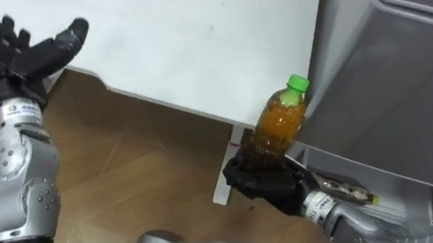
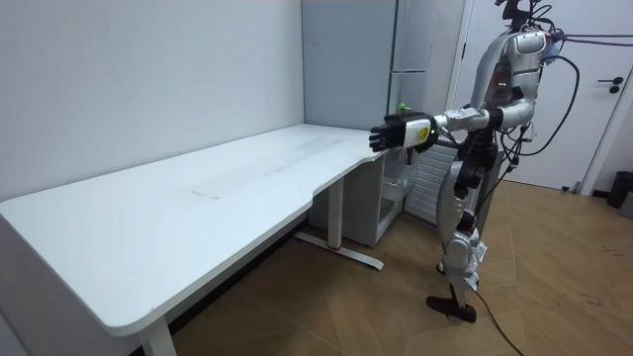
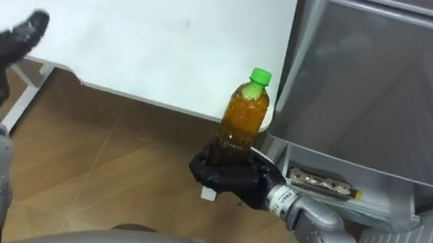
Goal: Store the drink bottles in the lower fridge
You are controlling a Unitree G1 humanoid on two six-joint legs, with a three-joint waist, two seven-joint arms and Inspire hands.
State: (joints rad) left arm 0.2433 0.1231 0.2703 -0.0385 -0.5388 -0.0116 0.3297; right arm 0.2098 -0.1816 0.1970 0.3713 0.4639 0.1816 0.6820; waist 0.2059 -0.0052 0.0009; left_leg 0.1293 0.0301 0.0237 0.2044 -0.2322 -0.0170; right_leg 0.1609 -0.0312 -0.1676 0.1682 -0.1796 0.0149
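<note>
White desk (image 1: 192,41) ahead, wood floor (image 1: 133,177) below, grey fridge (image 1: 392,90) at my right. My right hand (image 1: 262,181) is curled round the base of the green-capped bottle (image 1: 279,123), upright beside the desk corner. My left hand (image 1: 18,53) is spread and empty.

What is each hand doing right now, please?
The left hand is open and empty.
The right hand is shut on the bottle.
</note>
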